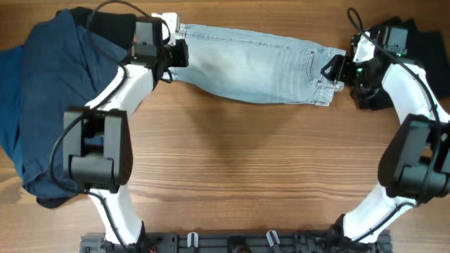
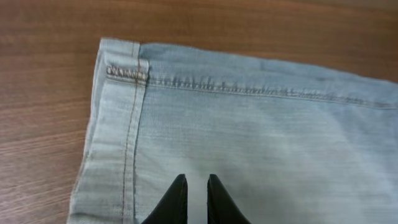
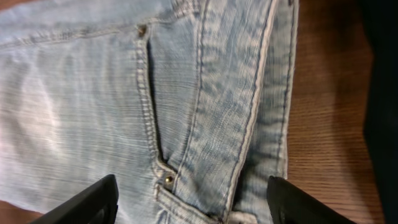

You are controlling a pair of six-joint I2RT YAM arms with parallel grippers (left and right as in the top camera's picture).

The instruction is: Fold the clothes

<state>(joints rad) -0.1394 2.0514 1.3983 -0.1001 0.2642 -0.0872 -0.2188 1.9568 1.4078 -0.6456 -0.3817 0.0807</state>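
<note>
Bright even overhead light, soft shadows; wrist cams sl. blurry.

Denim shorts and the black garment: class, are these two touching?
Apart. The right wrist view shows a strip of bare wooden table between the waistband of the denim shorts and the black garment.

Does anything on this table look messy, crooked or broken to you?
Nothing is broken or spilled. The denim shorts lie flat but slightly slanted across the far side of the table. The dark blue garment is a rumpled heap at the left edge, and the black garment is bunched at the right edge.
</note>
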